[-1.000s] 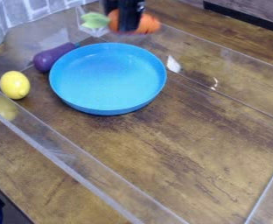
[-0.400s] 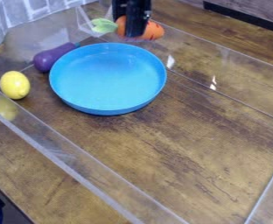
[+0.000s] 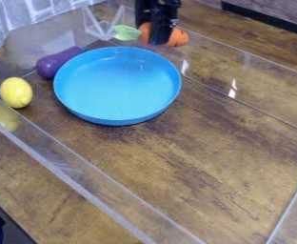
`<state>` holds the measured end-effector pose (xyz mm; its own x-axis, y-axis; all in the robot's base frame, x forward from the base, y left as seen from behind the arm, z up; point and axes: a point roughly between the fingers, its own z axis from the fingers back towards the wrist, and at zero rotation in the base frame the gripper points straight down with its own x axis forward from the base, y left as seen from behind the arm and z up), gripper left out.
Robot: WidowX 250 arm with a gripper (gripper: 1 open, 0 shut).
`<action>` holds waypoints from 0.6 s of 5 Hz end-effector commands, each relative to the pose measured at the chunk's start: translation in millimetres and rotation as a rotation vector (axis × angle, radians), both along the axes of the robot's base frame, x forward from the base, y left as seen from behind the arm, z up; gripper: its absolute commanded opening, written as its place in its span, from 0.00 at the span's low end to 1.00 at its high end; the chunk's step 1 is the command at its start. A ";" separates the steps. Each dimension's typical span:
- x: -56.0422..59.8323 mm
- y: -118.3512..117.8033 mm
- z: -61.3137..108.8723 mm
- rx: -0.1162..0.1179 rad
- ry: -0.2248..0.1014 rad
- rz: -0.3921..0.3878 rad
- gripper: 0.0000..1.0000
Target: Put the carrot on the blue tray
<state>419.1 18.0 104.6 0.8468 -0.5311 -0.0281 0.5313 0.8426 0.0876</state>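
I have my jaws (image 3: 160, 40) clamped on the carrot (image 3: 178, 37), just beyond the far rim of the blue tray (image 3: 118, 86), toward the tray's right half in the view. They grip it about its middle: the orange end pokes out on the right side of my fingers, and the light green leafy end pokes out on the left, pointing toward the side of the tray where the eggplant-like object lies. The carrot lies crosswise between my fingers, not along them. I come at it from above, and my dark fingers hide the part of it that they hold. Whether it touches the surface behind the tray, I cannot tell.

The purple eggplant-like object (image 3: 57, 63) lies just beside the tray, off its left far edge. The yellow lemon (image 3: 16, 92) is also left of the tray, a little farther out and nearer the camera.
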 end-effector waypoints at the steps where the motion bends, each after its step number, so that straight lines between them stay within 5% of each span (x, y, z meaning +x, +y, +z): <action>1: 17.9 1.4 29.0 0.013 -0.084 0.011 0.00; 3: 29.1 1.1 26.7 0.026 -0.103 -0.024 0.00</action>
